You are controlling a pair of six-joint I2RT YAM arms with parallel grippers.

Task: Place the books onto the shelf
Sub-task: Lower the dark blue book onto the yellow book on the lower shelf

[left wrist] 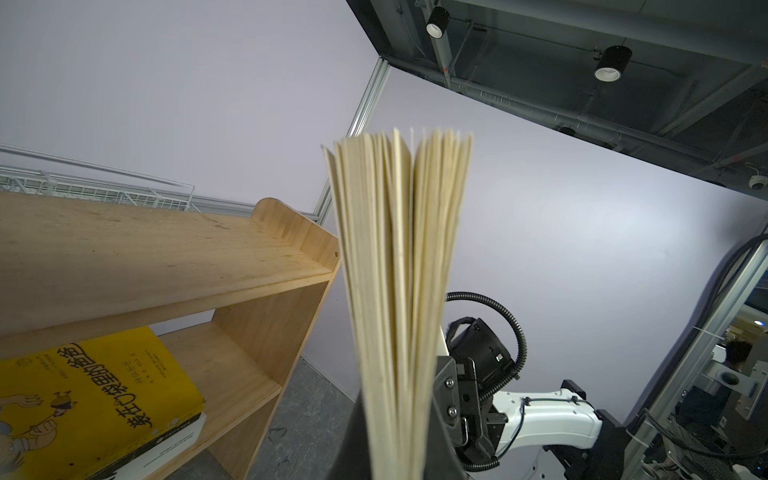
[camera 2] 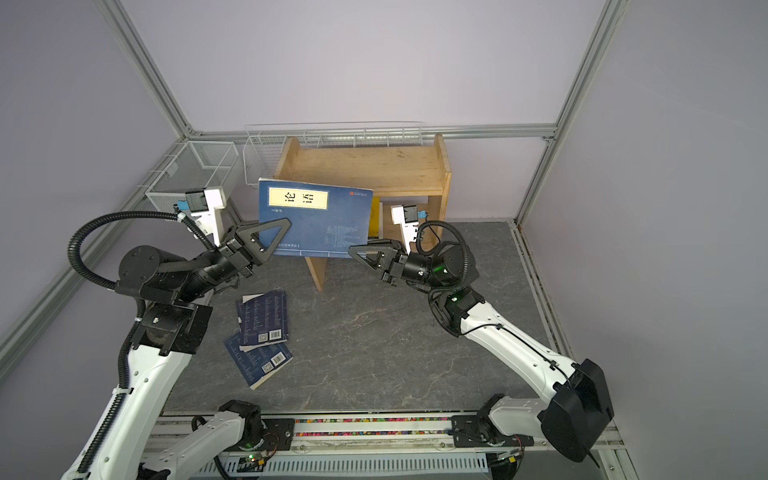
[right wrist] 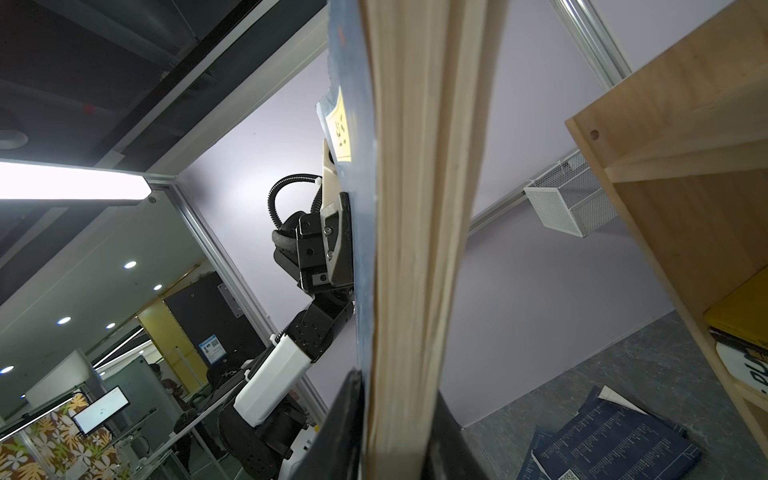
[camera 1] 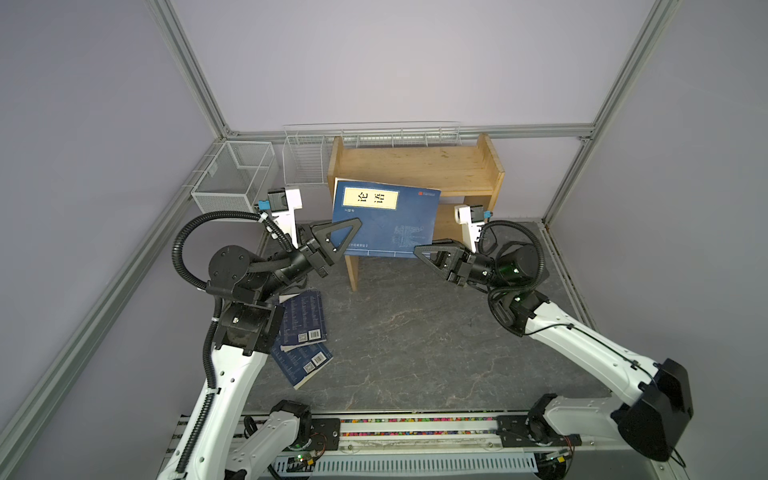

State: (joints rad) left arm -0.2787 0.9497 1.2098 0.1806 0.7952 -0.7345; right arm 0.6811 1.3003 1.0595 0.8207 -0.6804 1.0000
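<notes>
Steadiness is why I am clamping my left gripper (camera 1: 351,227) and right gripper (camera 1: 419,250) onto opposite edges of the navy book (camera 1: 386,224)

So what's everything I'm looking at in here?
table: one, grey stone pattern
shelf: one, pale wood, at the back
wire baskets: at least two, white, back left
held book: one, navy with yellow label, in the air before the shelf
loose books: two, navy, overlapping on the table, front left
yellow book: one, topping a stack on the lower tier
left pincer: black, shut on the held book's left edge
right pincer: black, at its lower right corner
</notes>
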